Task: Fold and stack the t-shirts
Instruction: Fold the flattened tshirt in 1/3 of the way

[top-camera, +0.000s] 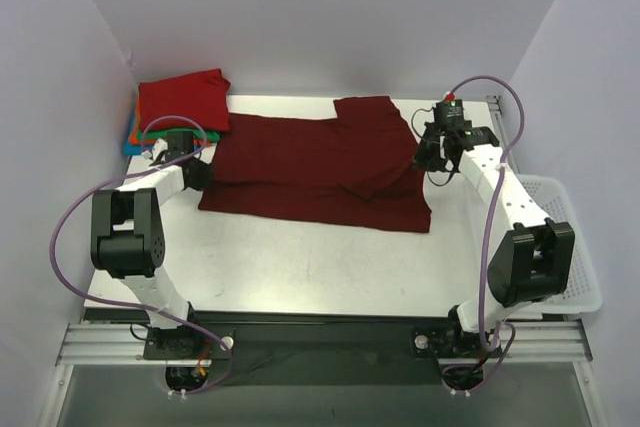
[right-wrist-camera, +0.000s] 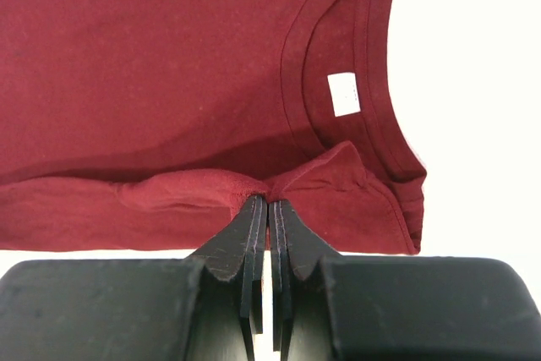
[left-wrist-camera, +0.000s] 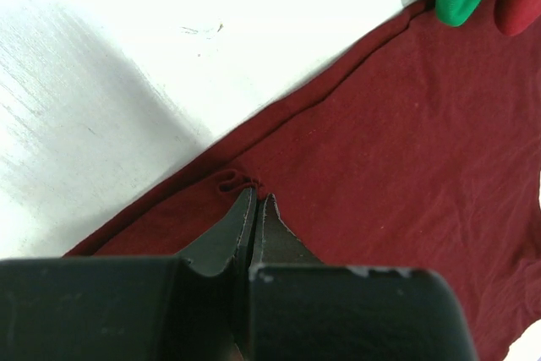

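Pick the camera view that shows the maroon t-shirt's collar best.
Right wrist. The ribbed collar and its white tag are close and sharp, just above the right gripper pinching the cloth. Top external shows the whole maroon t-shirt, collar too small to make out. Left wrist shows only a cloth edge, no collar.

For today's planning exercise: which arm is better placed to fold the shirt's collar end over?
Probably the right arm: its jaws are shut on the maroon shirt beside the collar; the left arm pinches the opposite edge.
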`<move>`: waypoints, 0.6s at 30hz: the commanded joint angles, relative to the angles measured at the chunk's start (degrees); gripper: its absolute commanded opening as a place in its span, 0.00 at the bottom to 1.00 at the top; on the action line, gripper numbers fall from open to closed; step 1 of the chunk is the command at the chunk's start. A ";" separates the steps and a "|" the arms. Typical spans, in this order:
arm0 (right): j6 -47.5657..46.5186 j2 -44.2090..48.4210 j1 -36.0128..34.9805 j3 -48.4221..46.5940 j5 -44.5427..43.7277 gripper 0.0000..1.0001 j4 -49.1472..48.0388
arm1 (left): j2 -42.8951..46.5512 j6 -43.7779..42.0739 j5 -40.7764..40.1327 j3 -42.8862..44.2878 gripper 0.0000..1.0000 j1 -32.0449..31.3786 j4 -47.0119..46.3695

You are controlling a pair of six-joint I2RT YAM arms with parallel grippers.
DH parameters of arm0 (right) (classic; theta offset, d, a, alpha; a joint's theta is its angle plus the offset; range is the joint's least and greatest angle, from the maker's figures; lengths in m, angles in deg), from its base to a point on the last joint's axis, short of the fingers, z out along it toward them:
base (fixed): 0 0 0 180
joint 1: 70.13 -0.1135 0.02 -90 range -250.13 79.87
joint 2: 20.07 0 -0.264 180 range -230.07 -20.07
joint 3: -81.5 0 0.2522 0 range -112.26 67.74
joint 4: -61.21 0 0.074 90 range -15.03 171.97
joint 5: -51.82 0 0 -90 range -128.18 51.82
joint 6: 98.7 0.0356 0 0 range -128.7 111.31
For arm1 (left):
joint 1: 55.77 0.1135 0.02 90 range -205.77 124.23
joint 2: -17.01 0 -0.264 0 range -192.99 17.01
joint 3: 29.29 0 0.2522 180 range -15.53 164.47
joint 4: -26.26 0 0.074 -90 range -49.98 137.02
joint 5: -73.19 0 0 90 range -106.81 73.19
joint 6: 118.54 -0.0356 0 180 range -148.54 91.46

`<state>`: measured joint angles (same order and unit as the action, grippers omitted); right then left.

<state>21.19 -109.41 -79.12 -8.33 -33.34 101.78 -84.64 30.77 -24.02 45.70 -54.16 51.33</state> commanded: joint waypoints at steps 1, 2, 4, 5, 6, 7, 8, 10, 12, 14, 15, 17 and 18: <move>-0.89 -1.54 0.56 -2.59 0.26 0.00 -0.26 | -0.57 -0.07 0.08 1.70 0.00 0.50 -3.05; -0.97 -1.89 0.73 -2.85 0.43 0.00 -0.35 | -0.92 -0.16 0.34 1.78 0.00 0.42 -3.22; -0.97 -3.03 0.82 -3.03 0.52 0.00 -0.53 | -1.18 -0.16 0.35 1.87 0.00 0.59 -3.22; -1.06 -3.38 0.91 -3.03 0.35 0.00 -0.44 | -1.36 -0.16 0.61 1.87 0.00 0.68 -3.57; -1.15 -4.25 0.82 -3.20 0.08 0.00 -0.61 | -1.45 -0.16 0.61 1.79 0.00 0.68 -3.58; -1.15 -4.79 1.08 -3.38 0.08 0.00 -0.70 | -1.54 -0.16 0.61 1.79 0.00 0.77 -3.58; -1.32 -5.83 1.34 -3.47 0.17 0.00 -0.97 | -1.71 -0.16 0.70 1.96 0.00 0.77 -3.66; -1.15 -6.81 1.61 -3.91 0.08 0.00 -1.32 | -1.80 -0.25 0.70 1.96 0.00 0.85 -3.75; -1.15 -7.95 2.05 -4.43 0.26 0.00 -1.49 | -1.80 -0.33 0.70 2.05 0.00 0.85 -3.66; -0.97 -8.65 2.14 -4.61 0.78 0.00 -1.76 | -1.80 -0.42 0.79 2.05 0.00 0.94 -3.84; -0.97 -8.92 2.14 -4.96 0.87 0.00 -1.76 | -1.80 -0.42 0.79 1.88 0.00 1.03 -3.84; -0.97 -9.36 2.23 -5.31 0.87 0.00 -1.85 | -1.71 -0.60 1.05 1.70 0.00 1.29 -4.28; -0.89 -9.71 2.23 -5.57 0.87 0.00 -1.93 | -1.80 -0.77 1.22 1.52 0.00 1.21 -4.37</move>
<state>21.02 -119.00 -77.22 -10.73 -32.71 100.32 -86.41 30.73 -23.14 45.70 -53.68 49.76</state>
